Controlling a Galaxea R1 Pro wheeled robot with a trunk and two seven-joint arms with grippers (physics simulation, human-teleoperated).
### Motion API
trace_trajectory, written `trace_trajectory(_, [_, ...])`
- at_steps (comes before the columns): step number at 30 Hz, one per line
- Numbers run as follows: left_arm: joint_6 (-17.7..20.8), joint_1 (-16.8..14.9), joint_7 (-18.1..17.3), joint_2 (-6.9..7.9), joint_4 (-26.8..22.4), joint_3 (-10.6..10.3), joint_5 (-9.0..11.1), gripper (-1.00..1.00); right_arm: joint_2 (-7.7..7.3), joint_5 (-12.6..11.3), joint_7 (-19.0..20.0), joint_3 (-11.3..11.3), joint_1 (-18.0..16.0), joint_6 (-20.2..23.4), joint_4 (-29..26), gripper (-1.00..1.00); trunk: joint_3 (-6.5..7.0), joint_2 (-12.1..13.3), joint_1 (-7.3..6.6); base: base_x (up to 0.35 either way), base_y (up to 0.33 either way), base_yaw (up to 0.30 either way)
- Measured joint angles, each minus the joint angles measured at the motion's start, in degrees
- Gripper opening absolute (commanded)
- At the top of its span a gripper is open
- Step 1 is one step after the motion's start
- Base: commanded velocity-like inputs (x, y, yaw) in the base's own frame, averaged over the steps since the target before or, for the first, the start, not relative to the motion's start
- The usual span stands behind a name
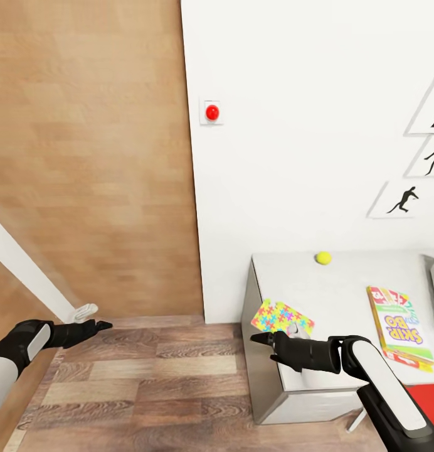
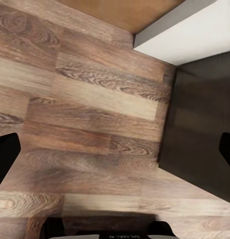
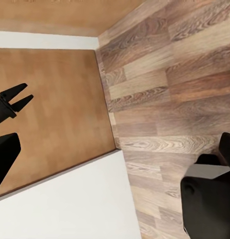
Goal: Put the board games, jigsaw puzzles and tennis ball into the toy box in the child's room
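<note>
Head view first: closest in, the right arm's white forearm rises from the lower right corner, and its right tool (image 1: 262,339) points left just off the near corner of the surface (image 1: 342,282); whether its fingers are parted or closed cannot be told from this angle, and nothing is seen in them. Right behind the tool a jigsaw puzzle (image 1: 281,316) lies on that corner, overhanging the edge. Further right lies the SKIP-BO board game (image 1: 396,324), flat near the front edge. The tennis ball (image 1: 323,257) sits well back by the white wall. Over on the left, the left tool (image 1: 99,326) hangs above the wood-plank floor (image 1: 154,389), its finger spread unclear here too, empty.

Left wrist view: dark fingertips (image 2: 6,158) at both edges, spread wide, nothing between, floor planks beneath.

Right wrist view: the right tool's fingertips (image 3: 5,157) stand wide apart, holding nothing; the left tool (image 3: 14,98) shows across the room, tips slightly parted.
</note>
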Motion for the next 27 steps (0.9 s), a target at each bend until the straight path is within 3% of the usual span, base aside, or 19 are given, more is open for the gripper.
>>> trace_trajectory(17, [0.0,0.0,0.0,-0.62,0.0,0.0,-0.1,1.00,0.15,0.0,0.0,-0.1,0.0,0.0,0.0,1.00,1.62,0.0,0.00,0.089,0.000,0.000])
trace_trajectory(27, [0.0,0.0,0.0,-0.86,0.0,0.0,-0.1,1.00,0.16,0.0,0.0,-0.1,0.0,0.0,0.1,1.00,2.58,0.0,0.02,-0.060,0.000,0.000])
